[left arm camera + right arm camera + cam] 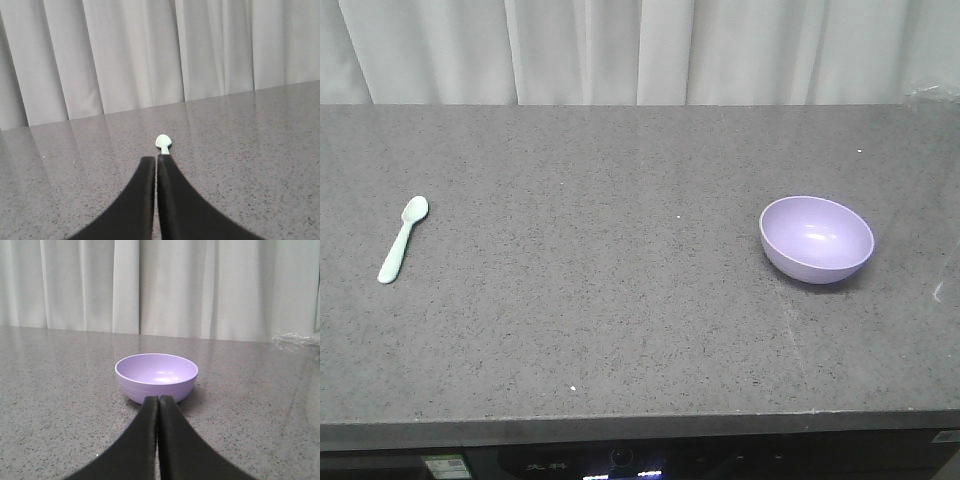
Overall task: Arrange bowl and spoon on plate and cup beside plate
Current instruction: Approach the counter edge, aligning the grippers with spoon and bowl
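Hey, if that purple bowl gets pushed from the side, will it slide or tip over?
Probably slide: the bowl sits upright, low and wide, on the flat counter. It looks like smooth plastic, so likely light and quick to scoot. Its rounded wall narrows toward the base, so a push at the rim might rock it.

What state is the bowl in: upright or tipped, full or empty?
Upright and empty: the bowl sits on its base, rim up, interior bare.
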